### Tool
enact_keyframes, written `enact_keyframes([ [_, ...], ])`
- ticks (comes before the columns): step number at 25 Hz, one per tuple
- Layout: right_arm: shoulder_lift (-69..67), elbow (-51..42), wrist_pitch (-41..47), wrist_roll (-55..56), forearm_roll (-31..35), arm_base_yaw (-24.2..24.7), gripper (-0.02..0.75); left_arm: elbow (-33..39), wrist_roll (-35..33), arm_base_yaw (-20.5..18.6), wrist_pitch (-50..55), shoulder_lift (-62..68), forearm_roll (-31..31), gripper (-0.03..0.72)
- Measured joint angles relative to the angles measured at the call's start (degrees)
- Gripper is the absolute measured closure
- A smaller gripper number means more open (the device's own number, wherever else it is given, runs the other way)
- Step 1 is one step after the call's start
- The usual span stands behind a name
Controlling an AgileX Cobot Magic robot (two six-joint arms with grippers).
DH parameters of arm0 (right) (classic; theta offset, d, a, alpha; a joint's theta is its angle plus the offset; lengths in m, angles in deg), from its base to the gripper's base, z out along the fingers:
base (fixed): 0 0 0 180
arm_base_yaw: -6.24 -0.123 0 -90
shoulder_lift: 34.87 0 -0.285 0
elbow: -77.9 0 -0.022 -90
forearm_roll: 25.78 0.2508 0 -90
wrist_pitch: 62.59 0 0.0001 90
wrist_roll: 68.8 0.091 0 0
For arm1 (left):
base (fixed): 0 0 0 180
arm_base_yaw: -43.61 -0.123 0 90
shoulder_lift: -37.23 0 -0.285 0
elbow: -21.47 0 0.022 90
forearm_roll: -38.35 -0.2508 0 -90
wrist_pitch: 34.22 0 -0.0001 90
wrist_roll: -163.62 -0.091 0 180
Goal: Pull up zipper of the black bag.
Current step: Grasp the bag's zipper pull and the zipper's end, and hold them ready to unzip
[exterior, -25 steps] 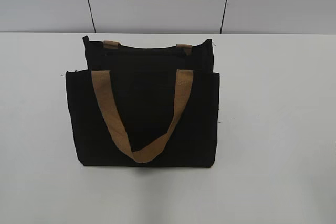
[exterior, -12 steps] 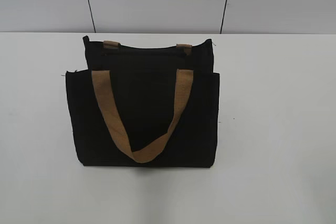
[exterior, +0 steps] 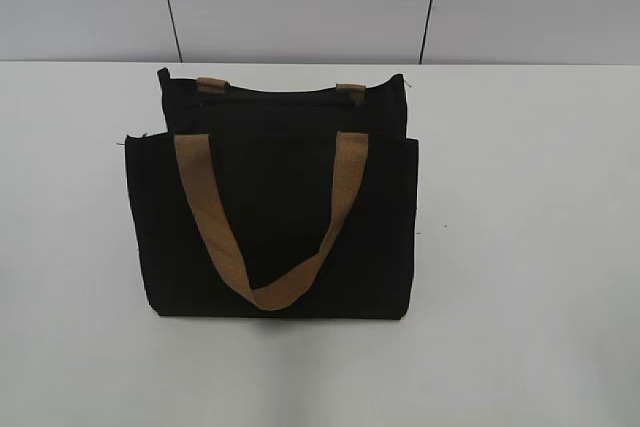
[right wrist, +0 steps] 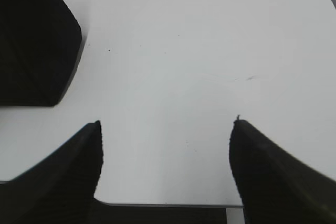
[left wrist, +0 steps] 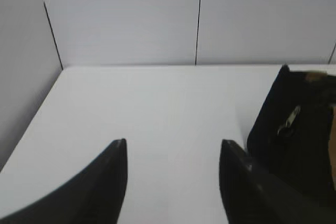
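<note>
The black bag (exterior: 275, 207) lies on the white table (exterior: 520, 247), with a tan handle (exterior: 280, 237) looped across its front and the far handle's two ends (exterior: 212, 85) at the top edge. No gripper shows in the exterior view. In the left wrist view the bag's corner (left wrist: 299, 140) is at the right, with the zipper's small silver pull tab (left wrist: 289, 121) lying on it. My left gripper (left wrist: 173, 148) is open and empty, left of the bag. My right gripper (right wrist: 165, 127) is open and empty over bare table, right of the bag's corner (right wrist: 31, 40).
A grey panelled wall (exterior: 300, 2) runs behind the table. The table's left edge meets a side wall (left wrist: 21, 77) in the left wrist view. The table's near edge (right wrist: 163, 204) shows below my right gripper.
</note>
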State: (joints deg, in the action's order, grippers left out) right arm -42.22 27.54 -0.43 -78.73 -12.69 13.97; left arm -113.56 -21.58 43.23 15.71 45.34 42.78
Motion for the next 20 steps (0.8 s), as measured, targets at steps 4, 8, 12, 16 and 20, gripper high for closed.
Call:
enact_keyframes([
  [4, 0.00, 0.00, 0.00, 0.00, 0.00, 0.00, 0.169, 0.48, 0.00, 0.00, -10.11, 6.18, 1.54, 0.218],
  [8, 0.00, 0.00, -0.05, 0.00, 0.00, 0.00, 0.169, 0.60, 0.00, 0.00, -18.90, 15.92, 1.88, 0.160],
  [12, 0.00, 0.00, -0.05, 0.00, 0.00, 0.00, 0.169, 1.15, -0.26, 0.00, -32.89, 25.72, 1.94, 0.137],
  [16, 0.00, 0.00, -0.05, 0.00, 0.00, 0.00, 0.169, 3.92, -1.02, 0.00, -53.30, 34.68, 2.31, 0.132],
  [20, 0.00, 0.00, -0.05, 0.00, 0.00, 0.00, 0.169, 4.86, -1.06, 0.53, -63.63, 46.30, 2.17, 0.138],
])
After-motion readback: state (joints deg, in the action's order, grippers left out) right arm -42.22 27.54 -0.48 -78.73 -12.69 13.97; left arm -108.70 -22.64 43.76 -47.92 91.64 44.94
